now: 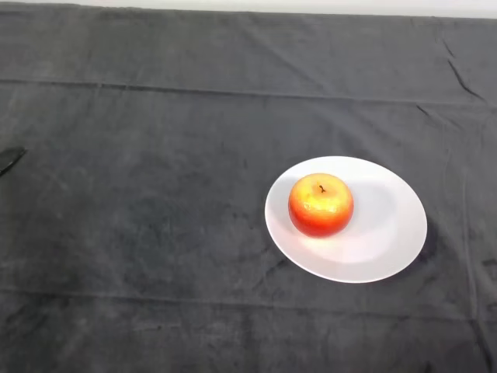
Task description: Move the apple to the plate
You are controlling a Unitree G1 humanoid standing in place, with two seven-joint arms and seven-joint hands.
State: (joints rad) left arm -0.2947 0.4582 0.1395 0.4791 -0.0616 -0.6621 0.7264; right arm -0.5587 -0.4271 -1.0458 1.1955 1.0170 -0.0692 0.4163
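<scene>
The red-yellow apple sits stem-up on the white plate, left of its centre toward nine o'clock; a dark gripper tip shows at the left edge, and a knocked surface might roll it off.

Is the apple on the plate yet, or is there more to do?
It looks done. The apple sits upright on the white plate, toward its left side, stem dimple facing up. Nothing is being held or moved right now. The plate rests on the dark cloth covering the table. Nothing seems left to do for this job.
</scene>
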